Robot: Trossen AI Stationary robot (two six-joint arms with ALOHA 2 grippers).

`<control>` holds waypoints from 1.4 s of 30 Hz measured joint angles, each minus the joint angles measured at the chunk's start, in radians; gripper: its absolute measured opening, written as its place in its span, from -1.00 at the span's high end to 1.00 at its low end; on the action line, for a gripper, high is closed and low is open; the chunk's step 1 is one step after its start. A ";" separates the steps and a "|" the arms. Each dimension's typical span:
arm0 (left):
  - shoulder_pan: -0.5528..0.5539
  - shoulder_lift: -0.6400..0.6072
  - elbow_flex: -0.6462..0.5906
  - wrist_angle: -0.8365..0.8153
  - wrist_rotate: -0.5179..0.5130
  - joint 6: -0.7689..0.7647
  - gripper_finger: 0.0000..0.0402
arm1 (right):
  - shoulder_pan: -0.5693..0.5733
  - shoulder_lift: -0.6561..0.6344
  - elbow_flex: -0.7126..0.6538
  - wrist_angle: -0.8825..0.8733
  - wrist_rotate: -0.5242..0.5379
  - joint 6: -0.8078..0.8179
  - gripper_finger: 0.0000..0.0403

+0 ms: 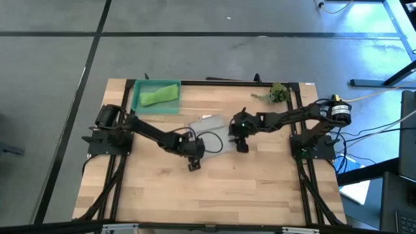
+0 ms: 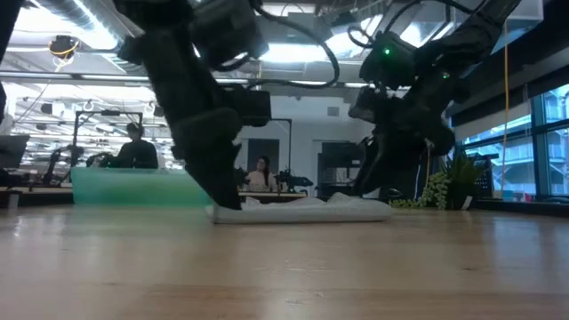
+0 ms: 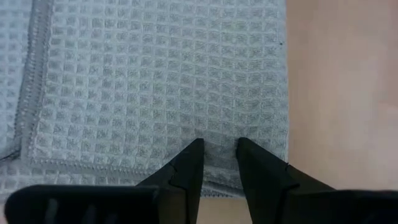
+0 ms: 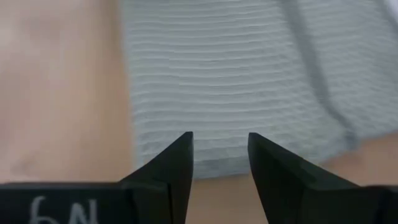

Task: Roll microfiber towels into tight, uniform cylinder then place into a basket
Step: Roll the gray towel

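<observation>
Both hands, left and right, hover slightly parted, unclamped, over the grey towel's edge.

The near half of the bench lay bare, giving unobstructed passage along the front edge. The middle was occupied by the grey towel, lying flat, with the left tool at its near-left edge and the right tool at its right edge. The far-left corner was blocked by the basket holding the green towel. A plant sprig stood at the far right.
</observation>
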 joint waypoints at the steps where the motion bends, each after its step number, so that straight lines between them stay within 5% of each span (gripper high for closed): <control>1: -0.016 0.000 0.000 -0.005 0.008 -0.019 0.52 | 0.015 0.000 0.000 -0.001 -0.033 -0.003 0.24; 5: -0.097 0.001 -0.001 -0.015 0.036 -0.084 0.52 | 0.103 0.000 0.000 -0.007 -0.145 0.012 0.24; 10: -0.162 -0.014 -0.003 -0.014 -0.016 -0.104 0.52 | 0.241 0.000 0.000 0.001 -0.152 -0.012 0.24; 17: -0.204 -0.100 -0.008 -0.027 -0.037 -0.085 0.52 | 0.369 0.000 0.000 0.117 0.015 -0.029 0.24; 27: -0.265 -0.090 -0.008 -0.009 -0.019 -0.053 0.52 | 0.398 0.074 0.001 0.214 0.033 -0.044 0.24; 42: -0.290 -0.011 -0.006 0.000 -0.125 0.003 0.52 | 0.398 0.203 0.002 0.290 0.133 -0.091 0.24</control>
